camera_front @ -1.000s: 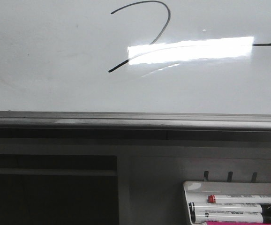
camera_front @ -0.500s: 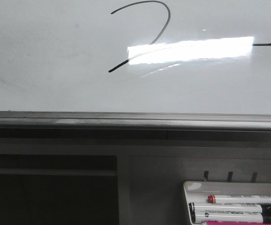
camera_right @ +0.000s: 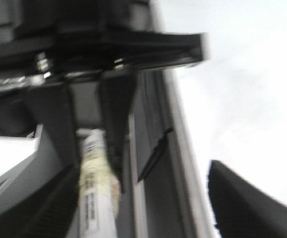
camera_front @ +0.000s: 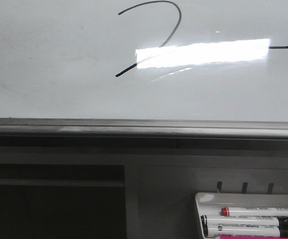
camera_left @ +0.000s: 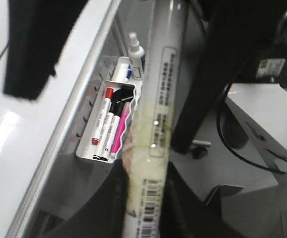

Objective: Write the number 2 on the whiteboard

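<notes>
The whiteboard [camera_front: 49, 64] fills the upper front view, with a grey edge strip below it. The number 2 [camera_front: 179, 19] is drawn on it in thin black line; a bright glare hides the middle of its base. No gripper shows in the front view. In the left wrist view my left gripper [camera_left: 146, 198] is shut on a white marker [camera_left: 161, 99] with a barcode and yellowish tape, beside the whiteboard's edge [camera_left: 4, 148]. In the blurred right wrist view my right gripper [camera_right: 143, 193] has its jaws wide apart, and the marker [camera_right: 96, 193] lies by one finger.
A small white pen tray [camera_front: 204, 199] with red, black and pink markers hangs below the board at the front right; it also shows in the left wrist view [camera_left: 86, 148]. A spray bottle [camera_left: 135, 52] stands behind it. Dark stand legs and cables lie beyond.
</notes>
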`<state>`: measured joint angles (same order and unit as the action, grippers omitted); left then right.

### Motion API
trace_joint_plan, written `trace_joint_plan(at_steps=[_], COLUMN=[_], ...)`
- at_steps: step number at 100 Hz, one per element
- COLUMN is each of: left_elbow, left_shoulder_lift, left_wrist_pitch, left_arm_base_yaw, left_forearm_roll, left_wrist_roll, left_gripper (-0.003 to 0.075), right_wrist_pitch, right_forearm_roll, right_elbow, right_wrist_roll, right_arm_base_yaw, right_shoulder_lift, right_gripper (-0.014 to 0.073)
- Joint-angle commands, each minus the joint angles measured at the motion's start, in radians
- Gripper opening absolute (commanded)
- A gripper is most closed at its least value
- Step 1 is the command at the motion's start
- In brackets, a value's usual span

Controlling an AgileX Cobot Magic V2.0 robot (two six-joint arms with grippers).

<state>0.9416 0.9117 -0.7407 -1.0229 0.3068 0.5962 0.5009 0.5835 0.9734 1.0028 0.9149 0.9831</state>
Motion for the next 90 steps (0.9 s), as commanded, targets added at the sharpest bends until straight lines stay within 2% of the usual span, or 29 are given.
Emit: trace_joint_plan(at_steps=[1, 12, 20, 27, 32, 37, 42, 45, 46, 78, 90], left_elbow=[0.012, -0.025, -0.059, -0.085, -0.095, -0.095, -0.093, -0.093, -0.093, -0.093, -0.093], left_shoulder_lift=[-0.003, -0.003, 0.008, 0.031, 0.055, 0.087, 0.123, 0.145, 0.156, 0.363, 0.409], left_wrist_pitch=[0.127, 0.249, 0.387, 0.5, 0.569, 0.62, 0.664, 0.696, 0.702, 0.9, 0.938], left_arm_base_yaw=[0.032, 0.112, 0.191, 0.257, 0.296, 0.326, 0.347, 0.356, 0.357, 0.364, 0.365], left_forearm_roll=[0.005, 0.004, 0.016, 0.07, 0.127, 0.176, 0.194, 0.199, 0.202, 0.206, 0.206], left_wrist_roll=[-0.071, -0.146, -0.232, -0.268, -0.268, -0.268, -0.268, -0.268, -0.268, -0.268, -0.268], left_gripper=[-0.002, -0.002, -0.002, -0.002, -0.002, -0.002, -0.002, -0.002, -0.002, -0.002, -0.002], right_wrist_pitch=[-0.113, -0.105, -0.089, -0.067, -0.057, -0.048, -0.042, -0.039, -0.039, -0.021, -0.022], right_forearm_roll=[0.029, 0.029, 0.029, 0.029, 0.029, 0.029, 0.029, 0.029, 0.029, 0.031, 0.043], right_elbow=[0.038, 0.038, 0.035, 0.029, 0.019, 0.009, -0.007, -0.015, -0.019, -0.082, -0.082], right_wrist_roll=[-0.027, -0.069, -0.108, -0.151, -0.182, -0.209, -0.215, -0.215, -0.218, -0.222, -0.222], right_arm_base_yaw=[-0.056, -0.143, -0.196, -0.233, -0.251, -0.262, -0.268, -0.269, -0.269, -0.269, -0.269], right_shoulder_lift=[-0.069, -0.137, -0.182, -0.216, -0.232, -0.242, -0.249, -0.253, -0.253, -0.253, -0.253], right_gripper=[0.0566, 0.0566, 0.0561, 0.05, 0.0394, 0.0233, 0.0027, -0.0071, -0.008, -0.0067, -0.0067])
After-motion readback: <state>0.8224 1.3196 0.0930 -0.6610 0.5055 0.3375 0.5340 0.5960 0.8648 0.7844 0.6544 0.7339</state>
